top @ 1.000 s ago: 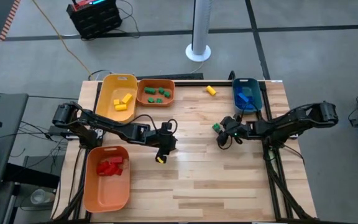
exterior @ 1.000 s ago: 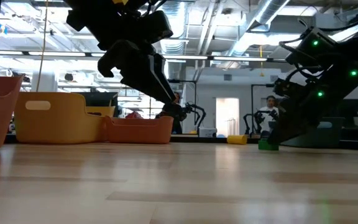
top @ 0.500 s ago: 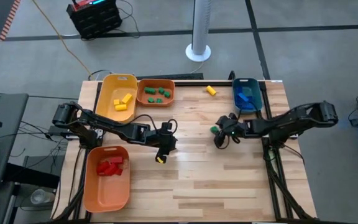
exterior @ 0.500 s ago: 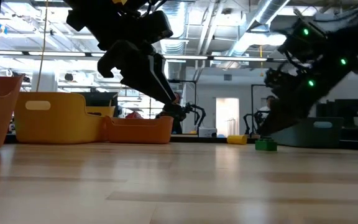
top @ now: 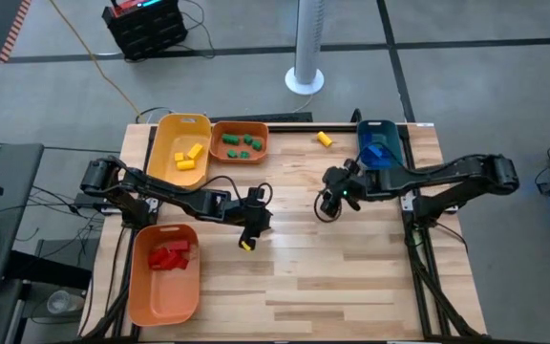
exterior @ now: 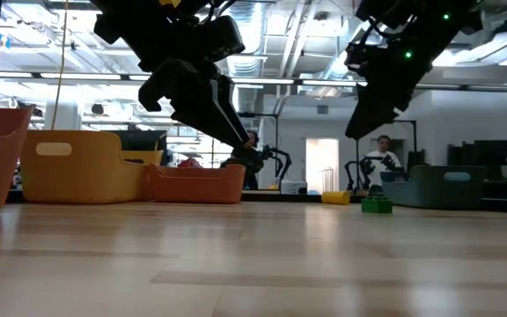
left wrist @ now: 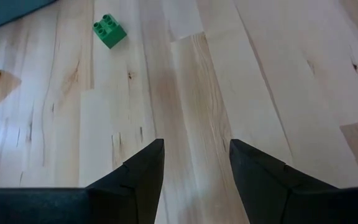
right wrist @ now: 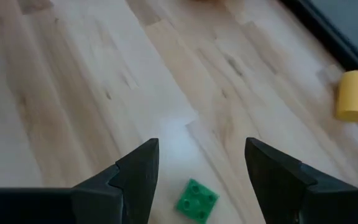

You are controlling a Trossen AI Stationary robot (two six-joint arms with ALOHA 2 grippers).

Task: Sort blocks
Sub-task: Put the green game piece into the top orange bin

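The pale wooden plank surface (top: 351, 258) carries four plastic bins: a large orange one (top: 164, 274) holding red blocks (top: 170, 255), a yellow one (top: 179, 150) with yellow blocks (top: 188, 157), a smaller orange one (top: 240, 141) with green blocks (top: 239, 144), and a dark teal one (top: 380, 144) with blue blocks (top: 375, 149). Loose on the boards lie a small yellow block (top: 324, 139) near the teal bin, and a green studded square block (right wrist: 197, 200) that sits free just below the right claw (right wrist: 199, 163), whose fingers stand wide apart around nothing. The left claw (left wrist: 195, 163) hangs mid-surface, half open and empty.
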